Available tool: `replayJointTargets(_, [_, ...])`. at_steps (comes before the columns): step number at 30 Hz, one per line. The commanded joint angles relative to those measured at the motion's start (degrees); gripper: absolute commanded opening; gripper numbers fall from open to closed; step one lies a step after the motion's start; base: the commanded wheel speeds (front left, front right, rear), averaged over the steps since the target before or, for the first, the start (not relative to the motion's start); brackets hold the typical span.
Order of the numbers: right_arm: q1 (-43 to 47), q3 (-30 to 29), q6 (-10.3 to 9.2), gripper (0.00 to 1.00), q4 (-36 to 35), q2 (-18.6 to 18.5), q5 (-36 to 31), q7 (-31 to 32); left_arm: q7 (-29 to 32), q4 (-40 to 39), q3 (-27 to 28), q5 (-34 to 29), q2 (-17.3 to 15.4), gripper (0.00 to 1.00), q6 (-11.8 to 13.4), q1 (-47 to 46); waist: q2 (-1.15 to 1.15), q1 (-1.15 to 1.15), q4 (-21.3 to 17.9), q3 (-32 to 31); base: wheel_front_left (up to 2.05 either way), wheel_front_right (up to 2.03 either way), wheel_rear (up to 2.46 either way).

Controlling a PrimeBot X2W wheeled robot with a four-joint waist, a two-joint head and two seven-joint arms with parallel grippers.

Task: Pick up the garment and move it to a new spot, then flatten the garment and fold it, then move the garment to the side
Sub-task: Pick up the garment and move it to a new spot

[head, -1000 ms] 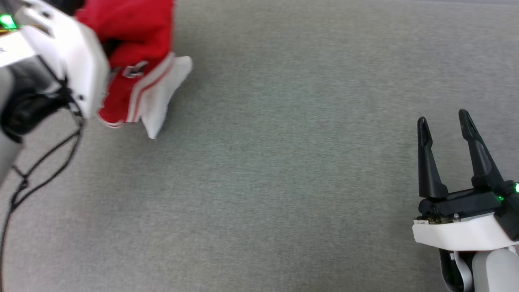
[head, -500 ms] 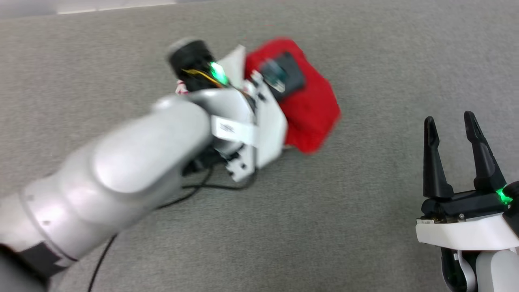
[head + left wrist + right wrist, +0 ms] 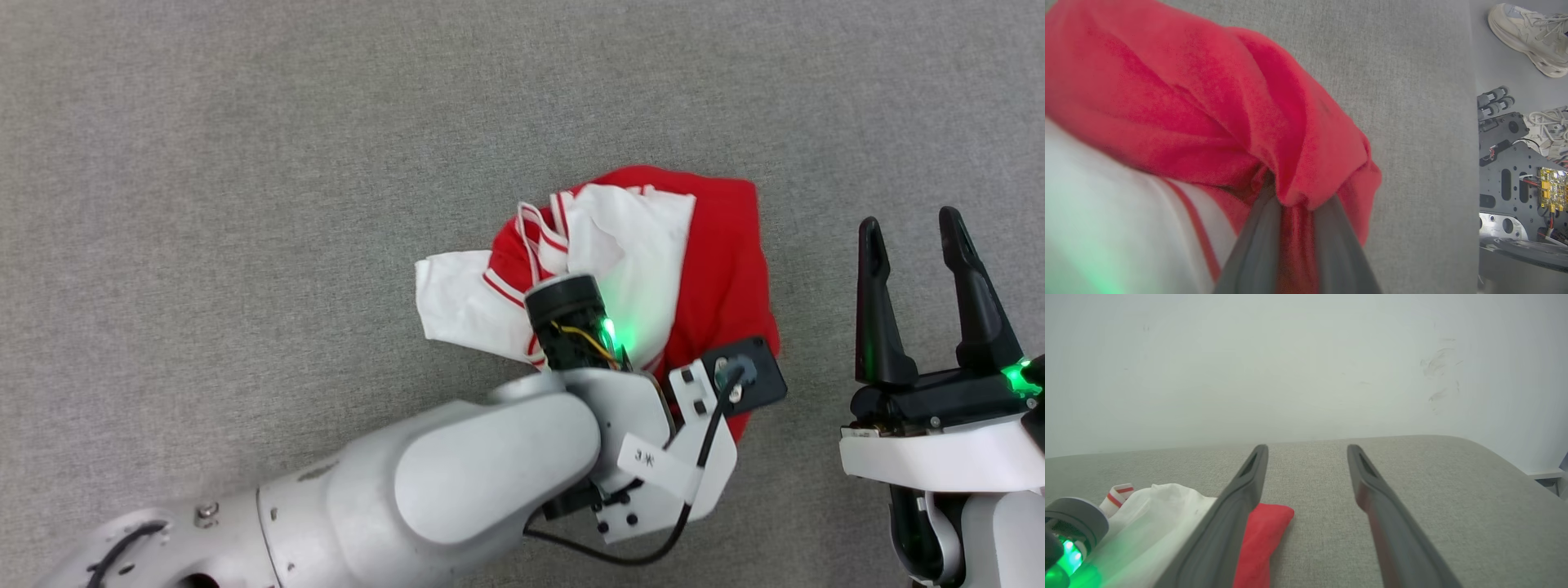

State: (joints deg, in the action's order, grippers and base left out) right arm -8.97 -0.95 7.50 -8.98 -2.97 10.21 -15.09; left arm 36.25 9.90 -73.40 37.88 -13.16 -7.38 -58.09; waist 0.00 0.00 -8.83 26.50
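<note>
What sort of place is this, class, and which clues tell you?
Probably a robotics lab or test room: a grey fabric-covered work surface against a bare white wall, an exposed metal chassis with wiring and a circuit board beside it, and sneakers on the floor.

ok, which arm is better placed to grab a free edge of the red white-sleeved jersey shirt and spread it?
Right, probably. The right jaws stand open and empty beside the red edge of the shirt on the grey fabric surface; the left jaws are shut on a red fold.
</note>
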Motion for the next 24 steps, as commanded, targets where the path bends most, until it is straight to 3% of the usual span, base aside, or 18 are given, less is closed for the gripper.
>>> replayJointTargets(1, [-0.44, -0.09, -0.02, 1.0, 0.27, 0.16, 0.01, -0.12, 0.45, -0.3, -0.01, -0.51, 0.32, 0.0, 0.01, 1.66, 0.0, 0.0, 0.15, -0.02, 0.0, 0.0, 0.0])
replayJointTargets(4, [-0.01, -0.62, -0.02, 1.0, 0.63, 0.16, -0.49, -0.12, -1.91, 0.01, -0.01, -1.08, 0.53, 0.0, -0.01, 2.38, 0.0, 0.0, 0.96, -0.71, 0.0, 0.0, 0.0])
replayJointTargets(5, [0.24, -0.73, -0.02, 1.0, 0.77, 0.16, -0.73, -0.12, -3.74, 0.36, 0.0, -1.39, 0.75, 0.45, -0.01, 1.89, 0.0, 0.0, 1.32, -1.16, 0.0, 0.0, 0.0])
replayJointTargets(6, [0.46, -0.71, -0.02, 1.0, 0.89, 0.16, -0.91, -0.12, -6.28, 0.96, 0.05, -1.66, 0.94, 1.0, -0.01, 1.11, 0.0, 0.0, 1.66, -1.7, 0.0, 0.0, 0.0])
replayJointTargets(14, [3.0, -1.54, -0.02, 1.0, 1.58, 0.15, -2.06, -0.12, -28.34, 7.81, 2.04, -2.66, 2.42, 1.0, 0.7, -1.48, 0.0, 0.0, 4.72, -7.69, 0.0, 0.0, 0.0])
replayJointTargets(18, [4.6, -1.67, -0.02, 1.0, 1.82, 0.15, -2.47, -0.12, -37.34, 10.17, 4.84, -4.91, 1.73, 1.0, 4.9, 0.39, 0.0, 0.0, 5.98, -10.63, 0.0, 0.0, 0.0])
replayJointTargets(24, [6.96, -1.63, -0.02, 1.0, 2.1, 0.15, -2.74, -0.12, -48.5, 12.34, 9.91, -6.61, -1.33, 1.0, 14.0, 5.67, 0.0, 0.0, 7.38, -14.05, 0.0, 0.0, 0.0])
